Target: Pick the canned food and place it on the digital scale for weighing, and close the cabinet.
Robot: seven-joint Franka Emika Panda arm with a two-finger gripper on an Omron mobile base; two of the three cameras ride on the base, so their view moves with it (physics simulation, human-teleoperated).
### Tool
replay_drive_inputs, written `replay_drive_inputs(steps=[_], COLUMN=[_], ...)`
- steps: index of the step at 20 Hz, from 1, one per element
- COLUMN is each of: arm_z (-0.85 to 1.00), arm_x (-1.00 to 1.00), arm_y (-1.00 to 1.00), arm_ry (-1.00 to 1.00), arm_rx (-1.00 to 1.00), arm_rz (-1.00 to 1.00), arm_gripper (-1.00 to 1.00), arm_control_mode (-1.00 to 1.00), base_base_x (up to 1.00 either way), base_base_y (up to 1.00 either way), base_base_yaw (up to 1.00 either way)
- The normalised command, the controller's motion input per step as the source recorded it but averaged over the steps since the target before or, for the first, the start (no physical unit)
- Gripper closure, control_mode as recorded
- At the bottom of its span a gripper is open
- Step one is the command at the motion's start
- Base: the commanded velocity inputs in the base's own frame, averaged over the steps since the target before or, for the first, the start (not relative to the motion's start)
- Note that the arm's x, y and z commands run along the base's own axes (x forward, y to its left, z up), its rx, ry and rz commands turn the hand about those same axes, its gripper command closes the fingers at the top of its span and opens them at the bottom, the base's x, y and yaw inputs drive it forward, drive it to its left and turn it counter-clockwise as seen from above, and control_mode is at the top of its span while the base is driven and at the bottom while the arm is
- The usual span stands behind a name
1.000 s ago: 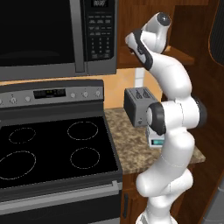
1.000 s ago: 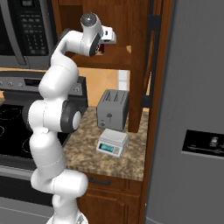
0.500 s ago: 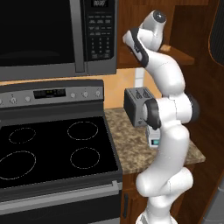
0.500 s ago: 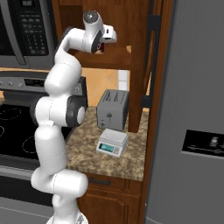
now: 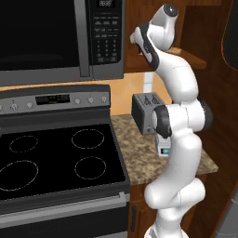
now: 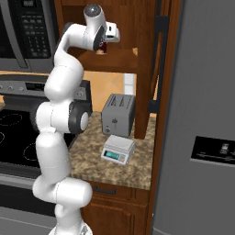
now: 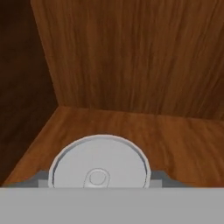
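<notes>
1. One dark red canned food (image 6: 102, 47) upright just above the cabinet (image 6: 137, 41) shelf, pale lid (image 7: 99, 165) facing the hand camera.
2. Tool (image 6: 103, 46) raised inside the cabinet, fingers holding the can.
3. Digital scale (image 6: 118, 149) on the table (image 6: 124, 167), just before the toaster (image 6: 118, 114).
4. Cabinet door (image 6: 158, 69) open.

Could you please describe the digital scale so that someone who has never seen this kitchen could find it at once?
Start at the speckled stone counter between the black stove and the tall grey fridge. The grey two-slot toaster stands at the back of it, and the scale sits just in front. It is the low white box with a flat top and a teal display.
</notes>
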Motion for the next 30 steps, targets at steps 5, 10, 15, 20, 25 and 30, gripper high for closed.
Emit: replay_drive_inputs(steps=[5, 10, 15, 20, 25, 30], arm_z=[-0.18, -0.02, 0.01, 0.0, -0.09, -0.09], arm_x=[-1.0, -1.0, -1.0, -1.0, -1.0, -1.0], arm_y=[0.0, 0.0, 0.0, 0.0, 0.0, 0.0], arm_ry=[-0.45, -0.26, -0.07, -0.04, 0.06, 0.16], arm_rx=[-0.02, 0.03, 0.21, 0.22, 0.1, 0.0], arm_rz=[0.02, 0.0, -0.05, -0.18, -0.31, -0.34], arm_gripper=[1.0, 1.0, 1.0, 1.0, 1.0, 1.0], arm_control_mode=[-1.0, -1.0, -1.0, -1.0, -1.0, -1.0], base_base_x=[0.0, 0.0, 0.0, 0.0, 0.0, 0.0], base_base_y=[0.0, 0.0, 0.0, 0.0, 0.0, 0.0], base_base_yaw=[0.0, 0.0, 0.0, 0.0, 0.0, 0.0])
